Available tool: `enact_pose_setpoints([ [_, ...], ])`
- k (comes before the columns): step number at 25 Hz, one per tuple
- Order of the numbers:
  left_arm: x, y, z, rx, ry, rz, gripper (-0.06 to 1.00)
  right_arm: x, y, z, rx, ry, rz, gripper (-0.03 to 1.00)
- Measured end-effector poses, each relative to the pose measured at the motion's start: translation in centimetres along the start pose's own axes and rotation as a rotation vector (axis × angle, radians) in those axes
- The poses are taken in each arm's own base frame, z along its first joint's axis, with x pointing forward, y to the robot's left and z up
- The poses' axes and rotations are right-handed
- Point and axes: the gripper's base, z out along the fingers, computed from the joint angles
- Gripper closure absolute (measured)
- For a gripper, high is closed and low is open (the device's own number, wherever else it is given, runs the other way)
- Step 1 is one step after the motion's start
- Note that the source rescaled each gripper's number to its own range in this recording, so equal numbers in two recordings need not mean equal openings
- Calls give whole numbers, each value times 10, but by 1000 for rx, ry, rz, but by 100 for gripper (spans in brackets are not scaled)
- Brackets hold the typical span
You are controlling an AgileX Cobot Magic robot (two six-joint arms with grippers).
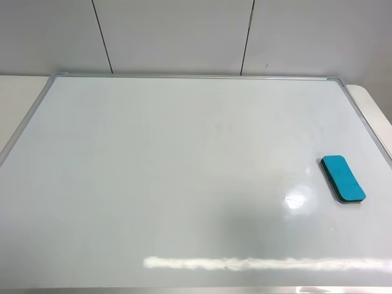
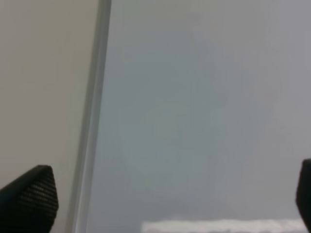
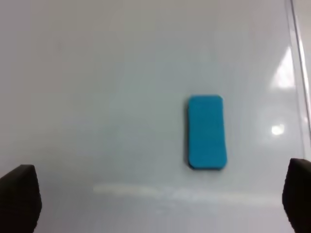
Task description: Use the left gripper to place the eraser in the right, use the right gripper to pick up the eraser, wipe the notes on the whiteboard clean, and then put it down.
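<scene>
The eraser lies flat on the whiteboard near the tabletop's right edge — no notes visible. My right end effector hangs wide open, empty; left end effector likewise. Best I withdraw straight up, clear of it.

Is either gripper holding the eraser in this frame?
No. The eraser lies flat on the whiteboard near its right edge, with no gripper touching it in the high view.
</scene>
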Motion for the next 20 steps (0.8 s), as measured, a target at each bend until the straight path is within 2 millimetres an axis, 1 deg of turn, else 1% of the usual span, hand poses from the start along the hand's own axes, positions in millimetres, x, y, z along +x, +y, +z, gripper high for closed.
enact_pose_setpoints([
  [3,0,0,0,0,0,0,-6,15,-3,1,46,-5,-8,-3],
  [6,0,0,0,0,0,0,-6,40,-3,-2,82,-76,-3,-3],
  [8,0,0,0,0,0,0,-6,50,-4,-3,102,-98,2,-3],
  [14,0,0,0,0,0,0,-6,53,-9,-1,140,-86,-23,-3],
  [20,0,0,0,0,0,0,-6,54,-13,-1,157,-87,5,-3],
])
